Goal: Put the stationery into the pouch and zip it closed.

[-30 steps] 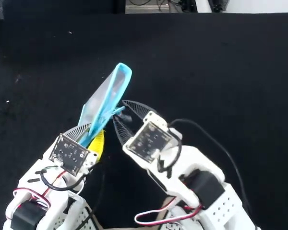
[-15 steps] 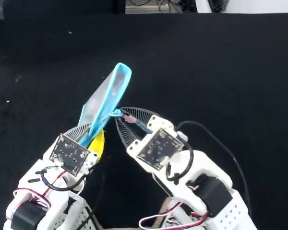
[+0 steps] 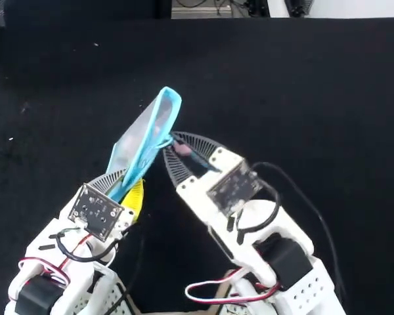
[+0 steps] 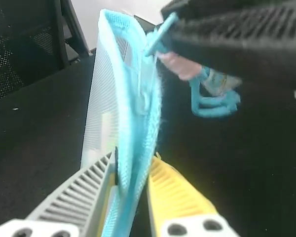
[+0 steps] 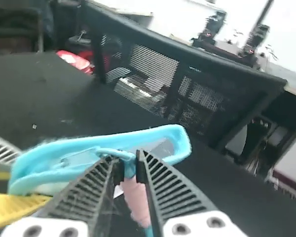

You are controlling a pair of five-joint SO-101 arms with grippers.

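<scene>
The pouch (image 3: pixel 144 141), pale see-through mesh with a light blue edging, stands on edge above the black counter (image 3: pixel 302 98), tilted so that its far end points up and away from both arms. The left claw (image 3: pixel 123 187) is closed on the pouch's near end. The left wrist view shows the blue edging (image 4: pixel 121 98) clamped between that claw's (image 4: pixel 130 192) grey finger and its yellow finger. Partway along the top edge of the pouch sits the blue zip tab (image 3: pixel 163 141), and the right claw (image 3: pixel 169 146) comes in from the side and pinches it. In the right wrist view its (image 5: pixel 128 160) two black ribbed fingers are drawn nearly together, with the tab (image 5: pixel 119 154) caught at their tips and the pouch (image 5: pixel 153 140) lying across just beyond them. A small pink piece (image 5: pixel 135 197) sits between the same fingers, just behind the tab. It may be a charm on the zip, though that is hard to make out. From the left wrist view the pink piece (image 4: pixel 180 66) shows just beside the pouch, under the right claw's dark finger, and a blue cord loop (image 4: pixel 214 103) hangs below it.
</scene>
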